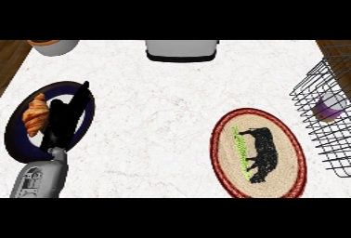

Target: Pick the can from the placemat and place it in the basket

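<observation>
At right edge: purple can point(330, 107) sits inside wire basket point(322, 139), not on placemat point(258, 153). Placing step looks finished. Left hand point(65, 122) rests over plate point(14, 135) beside croissant point(35, 116), fingers straight, holding nothing. Right hand not visible. Next move likely needs no grasp.

A single view from the robot's head looks steeply down on the white table point(158, 116), near enough that the tabletop fills almost the whole frame. The left hand point(65, 121) comes in on its grey forearm point(41, 179) from the lower edge, its straight fingers pointing away from the camera. Well to the right of the hand lies the placemat point(257, 153). Farther right, the frame's edge cuts the wire basket point(316, 125). Beyond the fingertips, the top edge crops a grey appliance point(182, 50).
</observation>
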`<state>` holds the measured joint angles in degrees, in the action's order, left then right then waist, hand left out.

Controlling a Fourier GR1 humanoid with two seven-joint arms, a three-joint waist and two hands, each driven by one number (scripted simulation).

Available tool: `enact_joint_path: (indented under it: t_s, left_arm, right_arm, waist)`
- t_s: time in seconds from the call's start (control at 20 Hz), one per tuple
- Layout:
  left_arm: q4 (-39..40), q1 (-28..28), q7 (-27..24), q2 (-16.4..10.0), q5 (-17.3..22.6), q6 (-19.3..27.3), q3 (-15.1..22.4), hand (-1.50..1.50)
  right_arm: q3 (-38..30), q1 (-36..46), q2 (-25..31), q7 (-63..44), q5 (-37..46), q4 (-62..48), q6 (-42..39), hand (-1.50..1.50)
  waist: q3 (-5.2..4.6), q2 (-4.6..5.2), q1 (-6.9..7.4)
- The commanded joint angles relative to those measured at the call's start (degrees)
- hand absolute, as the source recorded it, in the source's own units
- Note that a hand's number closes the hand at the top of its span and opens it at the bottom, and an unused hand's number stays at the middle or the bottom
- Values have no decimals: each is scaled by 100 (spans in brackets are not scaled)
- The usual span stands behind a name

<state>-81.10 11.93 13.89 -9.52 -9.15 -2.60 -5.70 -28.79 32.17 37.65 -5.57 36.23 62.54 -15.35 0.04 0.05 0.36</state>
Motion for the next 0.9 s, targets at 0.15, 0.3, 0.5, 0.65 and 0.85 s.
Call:
enact_joint_path:
  t_s: [0.15, 0.3, 0.5, 0.65, 0.85]
  left_arm:
    - [97, 118, 125, 25, 0, -13, 12, 0]
    - [188, -90, -239, 41, -106, 86, 12, 0]
    - [284, 428, 186, -115, -6, -9, -122, 0]
    - [-50, -187, -49, -140, 79, -162, -90, 0]
    - [280, 90, -95, -108, 104, -68, -204, 0]
  right_arm:
    - [-829, 54, 18, 470, -545, -148, 892, -150]
    - [-1074, -21, -4, 17, -662, 208, 1131, -150]
    - [-1520, -266, 567, -103, -890, -146, 962, -150]
    - [-2166, -523, 1051, -21, -1353, -461, 664, -150]
    - [-2630, -1032, 1818, 817, -1615, -1618, 214, -150]
  waist:
    - [2, -4, -35]
    - [-6, -19, -73]
    - [-4, -12, -85]
    - [-1, -23, -54]
    - [3, 5, -70]
